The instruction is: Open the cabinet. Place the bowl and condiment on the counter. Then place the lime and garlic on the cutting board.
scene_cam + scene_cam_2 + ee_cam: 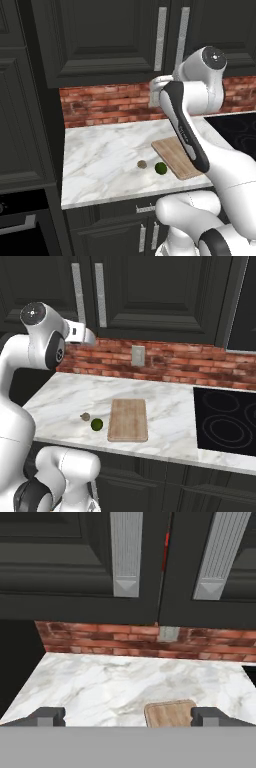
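No words, numbers, labels or signs are being shown clearly enough to be read. Small light marks are being seen on the arm's dark stripe, but they are too tiny and blurry to be made out.

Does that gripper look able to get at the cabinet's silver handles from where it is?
Probably yes: the gripper is open and faces the closed cabinet, with its two handles straight ahead and nothing between.

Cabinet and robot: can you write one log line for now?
cabinet: shut | gripper: open, empty | lime, garlic: on counter
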Controlling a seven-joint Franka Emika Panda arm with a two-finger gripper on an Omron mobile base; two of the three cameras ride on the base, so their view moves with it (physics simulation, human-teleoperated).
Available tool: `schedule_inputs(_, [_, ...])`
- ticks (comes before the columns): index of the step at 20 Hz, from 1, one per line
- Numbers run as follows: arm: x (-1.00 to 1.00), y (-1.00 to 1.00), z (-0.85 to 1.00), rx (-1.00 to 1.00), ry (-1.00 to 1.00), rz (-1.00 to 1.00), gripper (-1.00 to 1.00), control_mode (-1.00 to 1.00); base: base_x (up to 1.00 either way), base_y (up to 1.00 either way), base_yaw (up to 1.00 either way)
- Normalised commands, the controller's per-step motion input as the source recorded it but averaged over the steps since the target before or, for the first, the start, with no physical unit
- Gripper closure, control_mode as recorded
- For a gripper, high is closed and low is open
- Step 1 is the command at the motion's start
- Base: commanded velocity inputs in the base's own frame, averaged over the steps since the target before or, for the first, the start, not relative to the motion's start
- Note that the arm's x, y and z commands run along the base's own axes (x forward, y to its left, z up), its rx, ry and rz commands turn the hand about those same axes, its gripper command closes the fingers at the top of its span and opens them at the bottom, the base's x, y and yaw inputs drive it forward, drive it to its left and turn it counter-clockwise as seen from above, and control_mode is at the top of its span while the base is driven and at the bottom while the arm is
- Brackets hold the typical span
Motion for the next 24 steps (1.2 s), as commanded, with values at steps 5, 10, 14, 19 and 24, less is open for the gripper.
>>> schedule_inputs(5, [0.0, 0.04, 0.27, 0.0, -0.01, 0.0, -1.0, -1.0, 0.0, 0.0, 0.0])
schedule_inputs(10, [0.07, 0.1, 0.3, 0.0, 0.0, 0.0, -1.0, -1.0, 0.0, 0.0, 0.0])
schedule_inputs(14, [0.14, 0.12, 0.27, 0.0, 0.0, 0.0, -1.0, -1.0, 0.0, 0.0, 0.0])
schedule_inputs(19, [0.23, 0.07, 0.23, 0.0, -0.03, 0.0, -1.0, -1.0, 0.0, 0.0, 0.0])
schedule_inputs(24, [0.24, 0.03, 0.21, 0.0, -0.11, 0.0, -1.0, -1.0, 0.0, 0.0, 0.0])
